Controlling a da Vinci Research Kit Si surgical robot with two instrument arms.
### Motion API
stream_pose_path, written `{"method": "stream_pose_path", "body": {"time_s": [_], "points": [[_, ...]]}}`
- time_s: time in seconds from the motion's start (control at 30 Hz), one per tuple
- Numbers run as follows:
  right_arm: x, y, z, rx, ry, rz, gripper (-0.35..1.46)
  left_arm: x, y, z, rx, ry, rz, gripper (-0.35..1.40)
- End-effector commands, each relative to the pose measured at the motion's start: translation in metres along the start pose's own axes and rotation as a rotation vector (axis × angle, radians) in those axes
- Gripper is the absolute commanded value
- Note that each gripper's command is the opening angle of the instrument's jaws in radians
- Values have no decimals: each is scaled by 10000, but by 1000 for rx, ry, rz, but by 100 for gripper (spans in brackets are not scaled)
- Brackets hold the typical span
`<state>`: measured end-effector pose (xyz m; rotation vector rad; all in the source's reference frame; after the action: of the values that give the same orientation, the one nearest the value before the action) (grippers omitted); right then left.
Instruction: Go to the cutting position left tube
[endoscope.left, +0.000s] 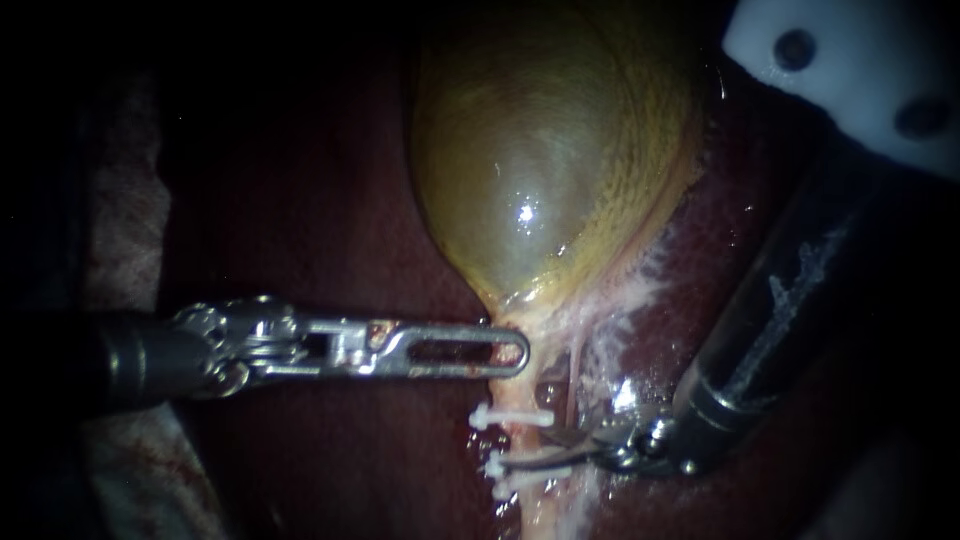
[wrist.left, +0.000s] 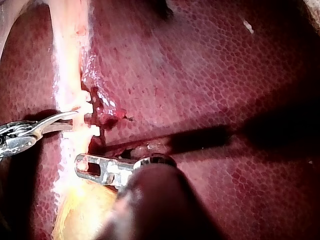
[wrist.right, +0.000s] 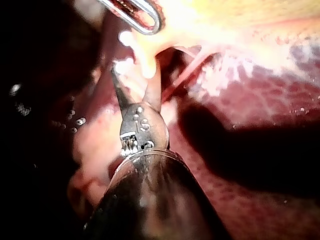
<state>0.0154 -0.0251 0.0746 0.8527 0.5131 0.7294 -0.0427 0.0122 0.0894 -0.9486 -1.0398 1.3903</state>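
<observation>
Endoscope view for the alignment check: set the right instrument (endoscope.left: 535, 450) square across the left tube (endoscope.left: 518, 437), aim for the bare stretch between the upper clip (endoscope.left: 510, 416) and the lower clips (endoscope.left: 512, 478), and leave clip on both sides of the intended cut. Advance slowly, only far enough to seat the whole width of the tube deep in the throat of the blades rather than at the tips. Avoid nudging any clip or catching the thinner tube (endoscope.left: 575, 385) just beside it, toward the shaft. Hold off closing until sure of both tips past the far wall. Lean on the left instrument (endoscope.left: 510, 352), jaws closed flat on the neck of the gallbladder (endoscope.left: 520, 170) just above the clips, for steady tension without extra pull. Right wrist view for the relation itself: curved blades of the right instrument parted in a narrow V, pale tube standing in the gap between them, near the tips, not pinched. Left wrist view: blade tips reaching the tube between the clips, liver (wrist.left: 200, 75) behind, untouched.
</observation>
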Motion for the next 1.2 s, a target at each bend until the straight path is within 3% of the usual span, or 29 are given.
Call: {"method": "stream_pose_path", "body": {"time_s": [0.03, 0.7, 1.2], "points": [[1, 1, 1, -2, -2, 0, 124, 0, 0, 0, 0, 0, 0, -35], [10, 16, 23, 12, -15, 5, 119, 0, 1, 0, 0, 0, 0, -35], [15, 9, 31, 44, -28, 3, 113, 0, 1, 0, 0, 0, -1, -35]]}}
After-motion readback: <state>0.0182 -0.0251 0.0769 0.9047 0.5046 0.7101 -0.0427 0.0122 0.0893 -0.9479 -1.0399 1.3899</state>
